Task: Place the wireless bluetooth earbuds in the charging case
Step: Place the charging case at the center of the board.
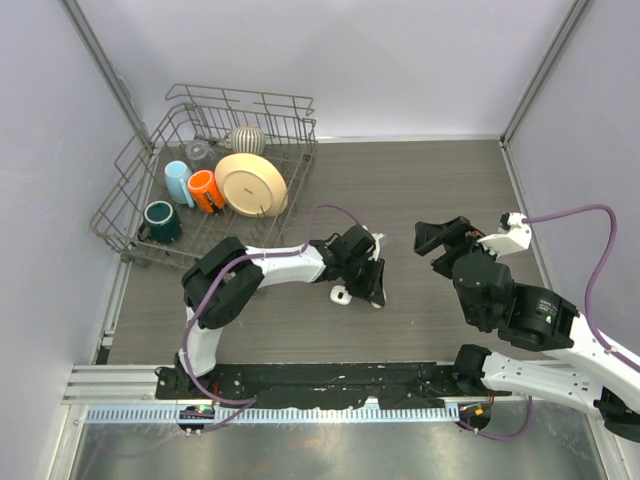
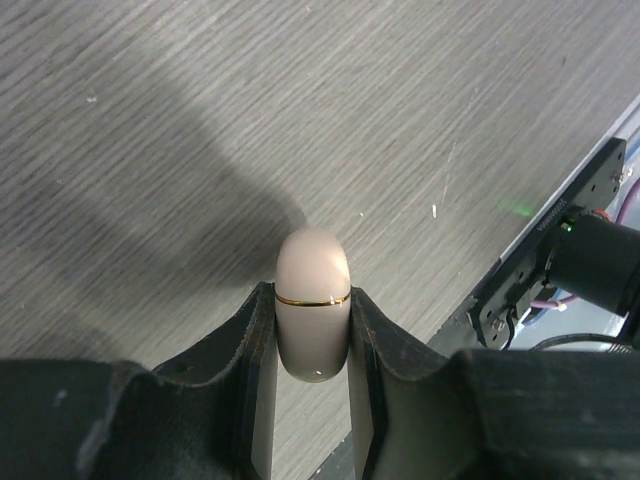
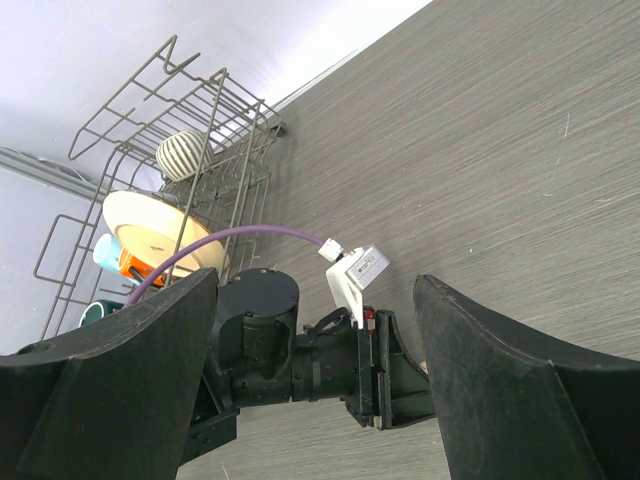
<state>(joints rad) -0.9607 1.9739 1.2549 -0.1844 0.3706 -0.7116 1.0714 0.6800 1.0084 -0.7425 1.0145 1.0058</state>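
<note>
My left gripper (image 2: 312, 292) is shut on the charging case (image 2: 312, 262), a pinkish-white pill-shaped case with a thin gold ring, closed, its rounded end poking past the fingertips above the wood table. In the top view the left gripper (image 1: 376, 288) is at the table's middle. A small white item (image 1: 341, 296) lies on the table just left of its fingers; it is too small to tell whether it is an earbud. My right gripper (image 1: 437, 243) is open and empty, to the right of the left gripper. In the right wrist view the right gripper (image 3: 315, 285) faces the left gripper's side, and a sliver of the case (image 3: 424, 364) shows there.
A wire dish rack (image 1: 130, 200) stands at the back left with a cream plate (image 1: 250, 183), an orange cup (image 1: 205, 190), a blue cup (image 1: 177, 182), a dark green mug (image 1: 161, 221) and a striped bowl (image 1: 246, 139). The arms' base rail (image 1: 320, 380) runs along the near edge.
</note>
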